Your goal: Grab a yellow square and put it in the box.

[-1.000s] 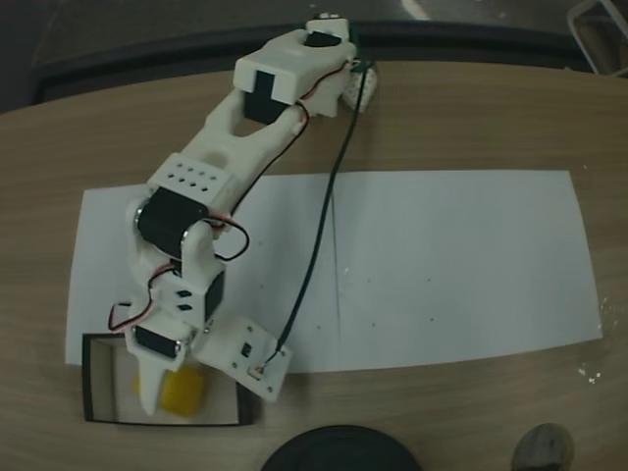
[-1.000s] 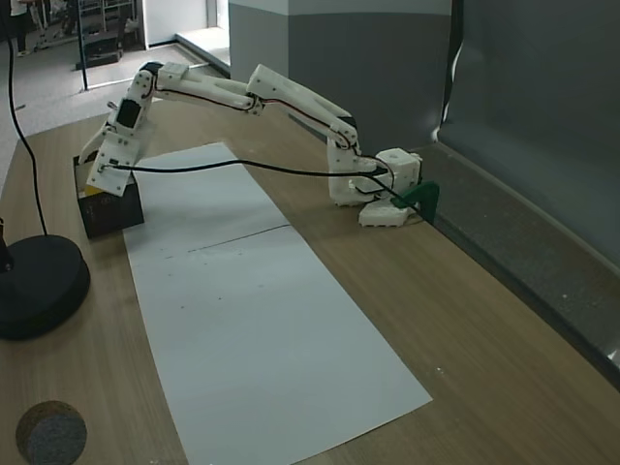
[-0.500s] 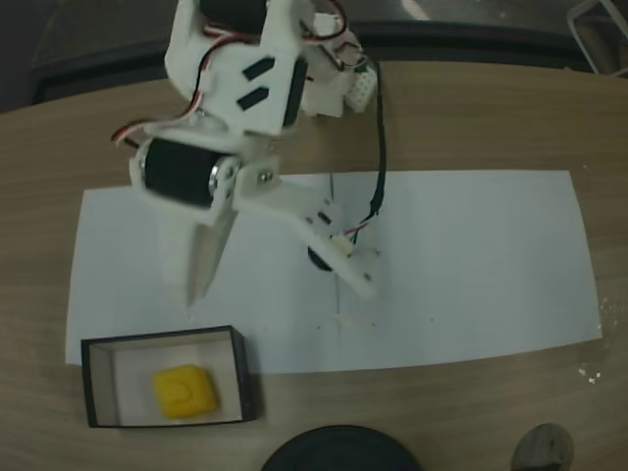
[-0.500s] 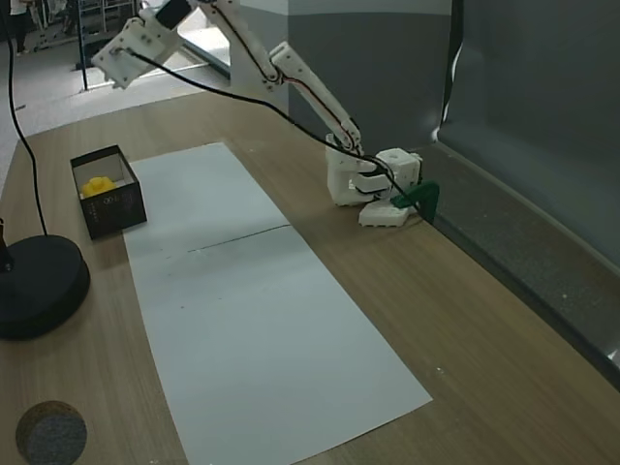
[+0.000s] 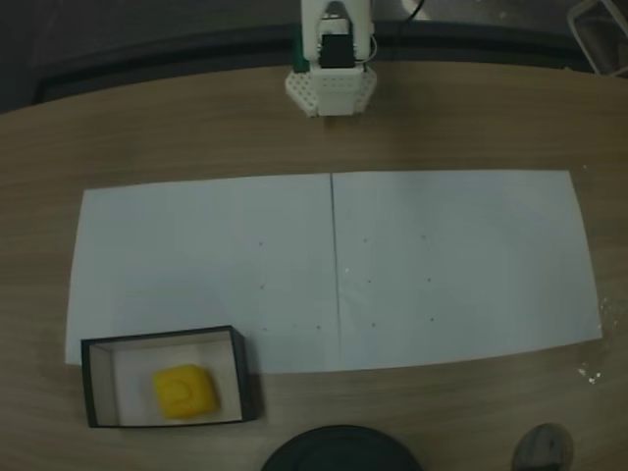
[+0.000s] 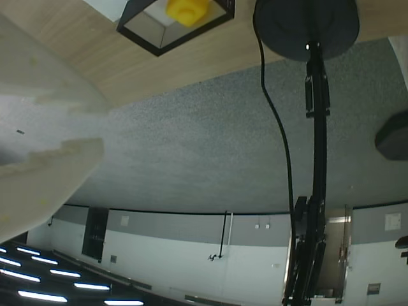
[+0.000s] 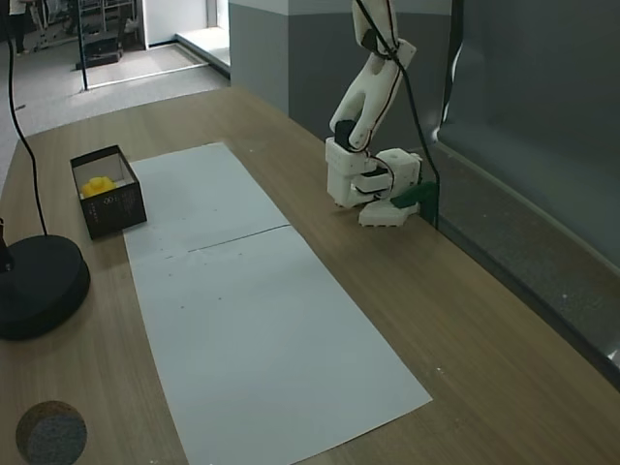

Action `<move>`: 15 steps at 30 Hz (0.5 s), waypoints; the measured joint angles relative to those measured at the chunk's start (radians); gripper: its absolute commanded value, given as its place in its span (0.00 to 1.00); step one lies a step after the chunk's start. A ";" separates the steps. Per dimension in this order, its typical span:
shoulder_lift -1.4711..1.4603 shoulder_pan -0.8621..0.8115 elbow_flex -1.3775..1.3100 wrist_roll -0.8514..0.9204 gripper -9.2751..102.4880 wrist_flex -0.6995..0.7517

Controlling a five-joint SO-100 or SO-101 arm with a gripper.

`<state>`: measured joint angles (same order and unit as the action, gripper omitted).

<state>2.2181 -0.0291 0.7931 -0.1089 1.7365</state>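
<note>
A wooden surface with a rounded edge carries a long white paper sheet. A round black stand base sits near one edge. Grey carpeted floor runs to white walls; a grey partition stands behind.

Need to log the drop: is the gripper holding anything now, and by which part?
Nothing is held. The yellow square lies inside the box, and the gripper is almost shut.

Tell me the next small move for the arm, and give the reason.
Probably none beyond settling at rest. The yellow square already lies inside the box, and the arm is folded up over its base, well away from the box. In the wrist view the gripper holds nothing, jaws slightly apart.
</note>
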 measured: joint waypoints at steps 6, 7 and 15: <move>0.324 0.023 0.574 0.000 0.09 -0.103; 0.391 0.023 0.660 0.000 0.09 -0.132; 0.836 0.025 1.224 0.023 0.09 -0.370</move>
<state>3.0542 -0.0046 2.0172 -0.0859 1.3668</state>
